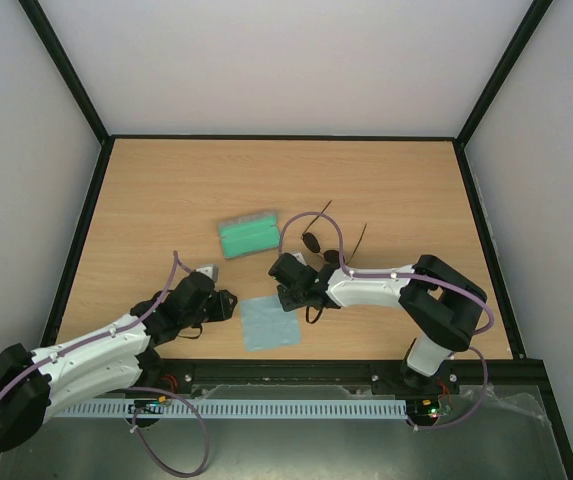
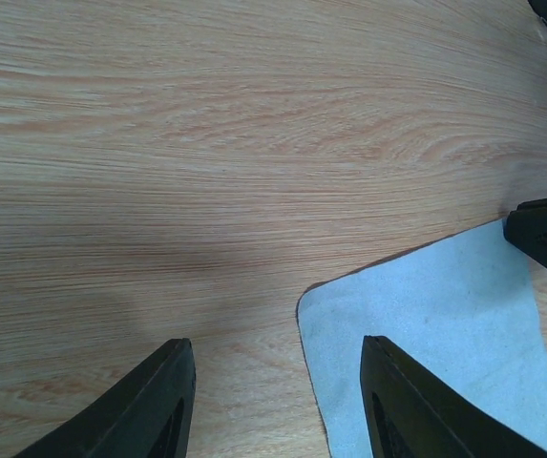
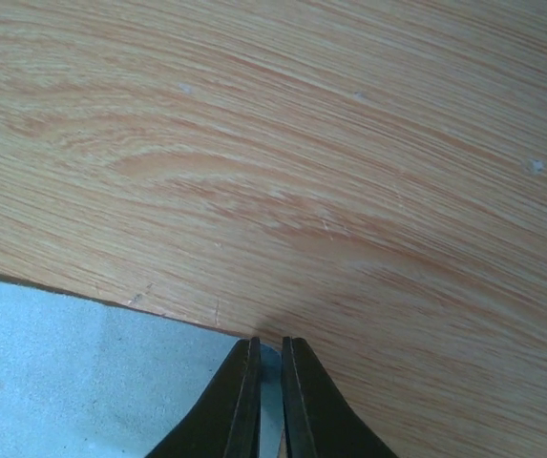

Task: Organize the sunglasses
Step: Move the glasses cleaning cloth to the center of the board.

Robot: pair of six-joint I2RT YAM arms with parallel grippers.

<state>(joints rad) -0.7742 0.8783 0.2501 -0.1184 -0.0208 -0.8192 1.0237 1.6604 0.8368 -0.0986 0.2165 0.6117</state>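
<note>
Sunglasses (image 1: 314,241) lie mid-table, temples unfolded, just right of the case (image 1: 248,234) and beyond the right gripper (image 3: 266,342); a cable (image 1: 338,238) crosses above them in the top view. My read: light, thin wire frame, springy temples that bend easily, round lenses slick and scratch-prone. Take hold at the bridge or a hinge (temples alone would flex away).

Case: rigid grey shell, green lining, lying open. Cloth (image 1: 269,323): pale blue, soft, square, flat on the woodgrain table (image 1: 166,190).

Right gripper is pressed nearly together on a cloth corner. Left gripper (image 2: 278,353) is spread wide and empty, straddling another corner.
</note>
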